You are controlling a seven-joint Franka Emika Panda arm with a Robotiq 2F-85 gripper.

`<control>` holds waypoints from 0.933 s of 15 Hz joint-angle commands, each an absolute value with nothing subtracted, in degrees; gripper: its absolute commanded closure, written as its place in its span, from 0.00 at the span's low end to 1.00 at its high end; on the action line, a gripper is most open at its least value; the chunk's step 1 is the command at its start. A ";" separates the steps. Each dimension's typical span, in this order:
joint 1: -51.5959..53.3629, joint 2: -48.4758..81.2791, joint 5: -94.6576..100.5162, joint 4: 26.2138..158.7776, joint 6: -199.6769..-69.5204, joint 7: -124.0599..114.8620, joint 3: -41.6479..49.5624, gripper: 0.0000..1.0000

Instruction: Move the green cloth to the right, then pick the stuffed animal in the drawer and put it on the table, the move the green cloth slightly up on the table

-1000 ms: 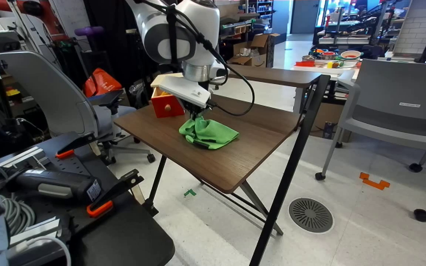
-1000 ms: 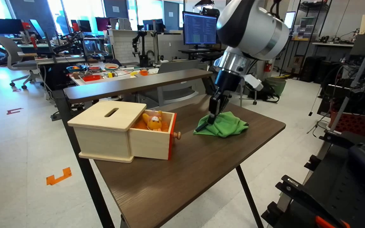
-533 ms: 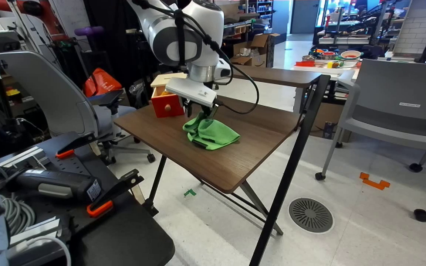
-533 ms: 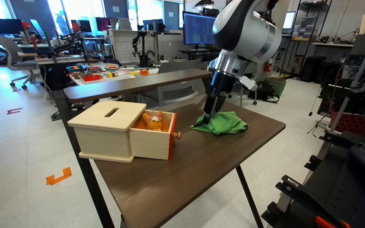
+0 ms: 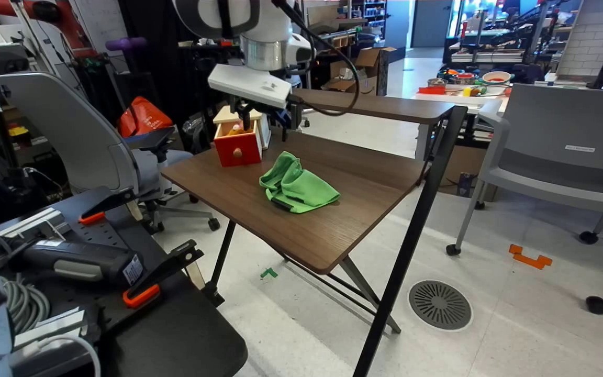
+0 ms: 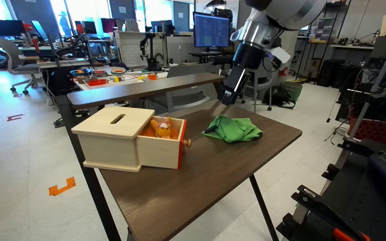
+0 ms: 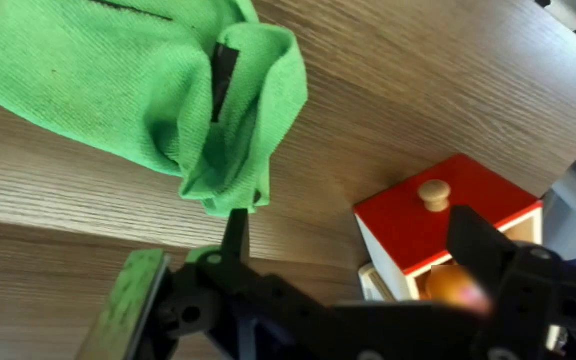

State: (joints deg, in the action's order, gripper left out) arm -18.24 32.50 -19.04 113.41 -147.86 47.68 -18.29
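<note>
Crumpled on the brown table, the green cloth has one peaked fold and a dark strip at its edge. My gripper is open, its fingers wide apart with nothing between them. In an exterior view the gripper hangs well above the table, higher than the cloth and apart from it. An orange and yellow stuffed animal sits in the pulled-out drawer, which has a red front with a wooden knob. The wrist view shows the stuffed animal blurred and partly hidden behind a finger.
The drawer belongs to a pale wooden box with a slotted lid. A raised shelf runs along one side of the table. A black cart with tools stands close to it, and a grey chair is nearby.
My gripper has opened, let go of the green cloth and risen clear of it. The cloth stays nearly where it was. The drawer and stuffed animal have not moved.
</note>
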 commanded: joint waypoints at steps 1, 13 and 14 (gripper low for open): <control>-16.99 23.83 -22.54 121.27 -150.60 53.44 -21.41 0.00; -3.18 33.80 -15.89 118.19 -169.71 49.51 -22.45 0.00; -3.39 35.12 -14.61 117.67 -171.78 48.33 -22.45 0.00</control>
